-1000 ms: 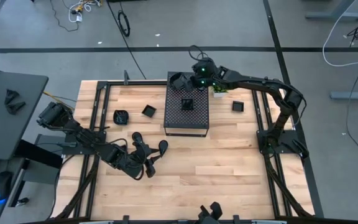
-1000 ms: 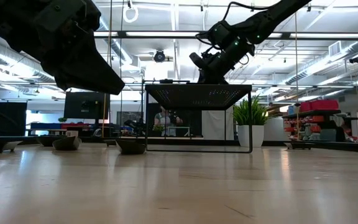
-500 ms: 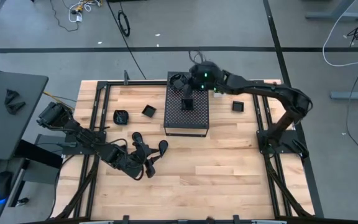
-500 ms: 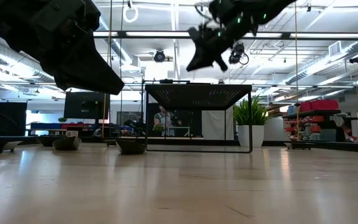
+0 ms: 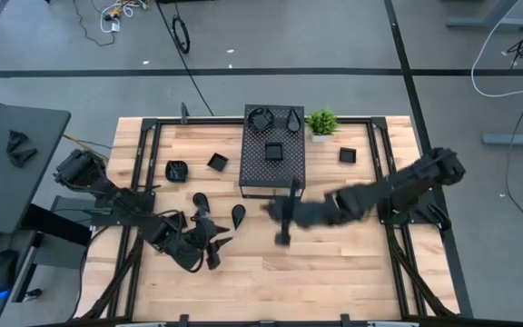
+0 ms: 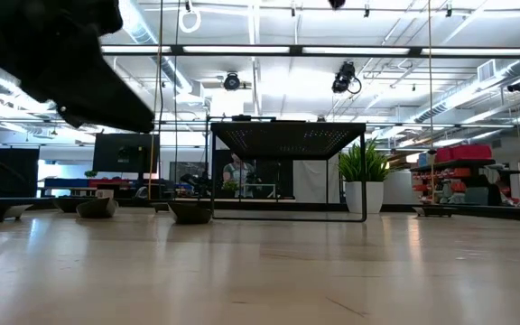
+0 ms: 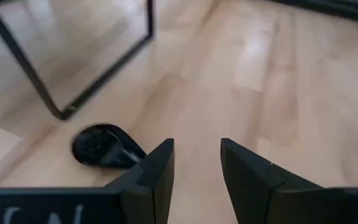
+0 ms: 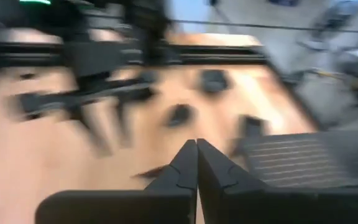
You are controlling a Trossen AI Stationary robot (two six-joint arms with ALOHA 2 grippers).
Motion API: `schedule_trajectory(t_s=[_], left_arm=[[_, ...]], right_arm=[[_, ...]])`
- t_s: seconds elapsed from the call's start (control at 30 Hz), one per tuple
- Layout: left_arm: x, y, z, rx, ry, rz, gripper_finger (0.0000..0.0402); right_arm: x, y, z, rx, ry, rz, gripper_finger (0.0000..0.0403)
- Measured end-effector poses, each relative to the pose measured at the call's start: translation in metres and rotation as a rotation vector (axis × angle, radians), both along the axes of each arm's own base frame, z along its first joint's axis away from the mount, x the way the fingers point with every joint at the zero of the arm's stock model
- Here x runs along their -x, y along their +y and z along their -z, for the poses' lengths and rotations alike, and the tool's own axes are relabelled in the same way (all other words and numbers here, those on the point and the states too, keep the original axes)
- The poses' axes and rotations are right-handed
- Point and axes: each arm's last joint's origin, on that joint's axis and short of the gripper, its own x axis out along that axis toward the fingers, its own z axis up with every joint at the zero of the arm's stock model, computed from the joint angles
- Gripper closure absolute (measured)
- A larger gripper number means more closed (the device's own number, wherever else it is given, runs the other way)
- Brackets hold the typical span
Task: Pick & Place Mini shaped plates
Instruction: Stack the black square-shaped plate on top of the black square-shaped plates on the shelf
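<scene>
Several small black plates lie flat on the table: two teardrops [image 5: 239,215] [image 5: 202,202] near my left gripper, two more [image 5: 177,170] [image 5: 217,162] at far left, a square one [image 5: 348,155] at right. Three lie on the black perforated box [image 5: 273,173]: a ring-like one [image 5: 260,118], a teardrop [image 5: 293,118], a square [image 5: 274,152]. My left gripper [image 5: 216,236] is open and empty; in its wrist view [image 7: 196,149] a teardrop plate [image 7: 101,146] lies just beside one finger. My right gripper [image 5: 278,218] [image 8: 196,149] is shut and empty, above the table in front of the box.
A small green potted plant [image 5: 321,121] stands at the box's far right corner. Black frame rails [image 5: 143,145] run along the table's left and right sides. Bare wood lies along the near half of the table [image 5: 334,263]. The box stands on thin legs [image 6: 365,194].
My right gripper has swung fast from above the box's far end toward the table's near edge, and is now high in front of the box. A teardrop plate shows on the box where it stood. My left gripper has drawn back a little toward the near-left.
</scene>
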Motion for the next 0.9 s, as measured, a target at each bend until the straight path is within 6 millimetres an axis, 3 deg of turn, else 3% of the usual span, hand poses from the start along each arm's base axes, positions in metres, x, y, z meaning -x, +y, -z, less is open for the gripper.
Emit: schedule_trajectory(t_s=[0.17, 0.33, 0.57, 0.9], left_arm=[[0.018, -0.011, -0.002, 0.051, 0.098, 0.135, 0.0266], [0.052, -0.016, -0.008, 0.183, 0.306, 0.247, 0.0268], [0.101, -0.006, -0.002, 0.058, 0.636, 0.261, 0.0283], [0.108, 0.010, -0.001, -0.126, 0.621, 0.121, 0.0287]], right_arm=[[0.009, 0.060, 0.009, -0.086, -0.073, -0.070, 0.0398], [0.013, 0.096, 0.031, -0.021, -0.078, -0.042, 0.0398], [0.002, 0.101, 0.063, 0.045, -0.086, 0.122, 0.0398], [-0.013, 0.089, 0.081, 0.045, -0.064, 0.185, 0.0398]])
